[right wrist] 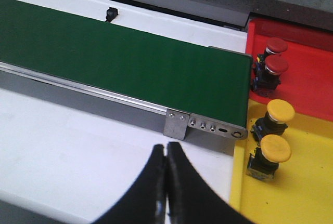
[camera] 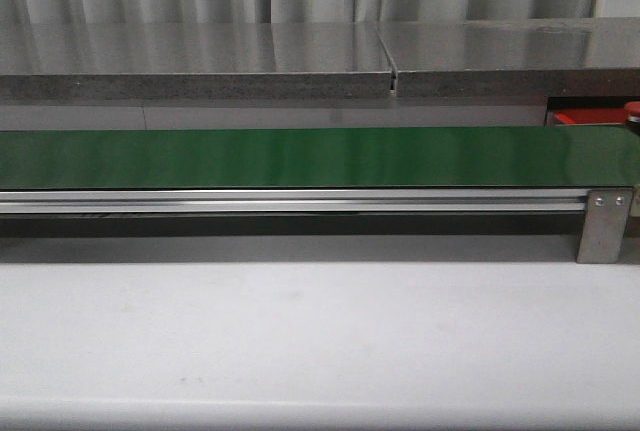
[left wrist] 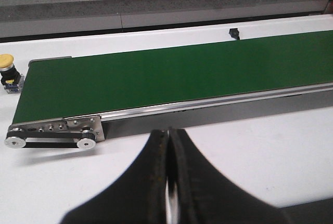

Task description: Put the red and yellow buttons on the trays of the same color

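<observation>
The left gripper (left wrist: 167, 182) hangs over the white worktop (left wrist: 250, 151) with its two black fingers pressed together, holding nothing. Just ahead of it runs the long green belt (left wrist: 171, 76), and off past the belt's roller end, well apart from this gripper, a yellow button (left wrist: 8, 67) stands on the worktop.

The right gripper (right wrist: 166, 187) is likewise closed, finger against finger, and empty, above the bare worktop on the near side of the belt. Ahead of it and to one side, beyond the belt's other end, lie the red tray (right wrist: 307, 83) and the yellow tray (right wrist: 307, 193), side by side. Two red buttons (right wrist: 273, 63) stand in the red tray, close against the belt end; two yellow buttons (right wrist: 273, 138) stand in the yellow tray, nearer this gripper.

In the front view neither gripper shows; only a corner of the red tray (camera: 590, 116) peeps out behind the belt's right end
</observation>
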Available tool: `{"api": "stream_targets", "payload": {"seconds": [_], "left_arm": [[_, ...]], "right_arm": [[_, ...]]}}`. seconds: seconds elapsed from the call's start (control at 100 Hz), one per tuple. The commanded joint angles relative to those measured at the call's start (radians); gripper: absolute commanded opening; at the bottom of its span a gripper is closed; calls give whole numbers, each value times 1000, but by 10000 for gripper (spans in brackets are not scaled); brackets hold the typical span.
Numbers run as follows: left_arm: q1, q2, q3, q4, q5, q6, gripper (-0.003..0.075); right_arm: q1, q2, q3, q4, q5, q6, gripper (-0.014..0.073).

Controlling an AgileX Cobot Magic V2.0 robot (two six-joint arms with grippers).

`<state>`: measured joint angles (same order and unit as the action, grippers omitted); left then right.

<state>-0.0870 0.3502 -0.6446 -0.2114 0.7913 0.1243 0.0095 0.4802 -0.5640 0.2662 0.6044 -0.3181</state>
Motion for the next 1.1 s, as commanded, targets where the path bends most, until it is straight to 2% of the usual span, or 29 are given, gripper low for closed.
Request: {"api": "stream_targets", "payload": {"seconds": [0.0, 0.19, 0.42, 0.6, 0.95, 1.09], "left_arm": [[-8, 37, -24, -3, -111, -18, -20], [-8, 135, -35, 147, -196, -186, -20], [-8, 319, -57, 151, -254, -192, -20], [2, 474, -155, 134, -266, -192, -20], [185, 737, -369, 104, -230, -192, -20], [260, 838, -431, 40, -224, -192, -20]], "right_arm": [[1, 0, -25, 1, -64, -10, -118], [1, 0, -25, 1, -64, -10, -118], [1, 0, -25, 1, -64, -10, -118], [1, 0, -25, 1, -64, -10, -118], [1, 0, -25, 1, -65, -10, -118], [1, 0, -25, 1, -65, -10, -118]]}}
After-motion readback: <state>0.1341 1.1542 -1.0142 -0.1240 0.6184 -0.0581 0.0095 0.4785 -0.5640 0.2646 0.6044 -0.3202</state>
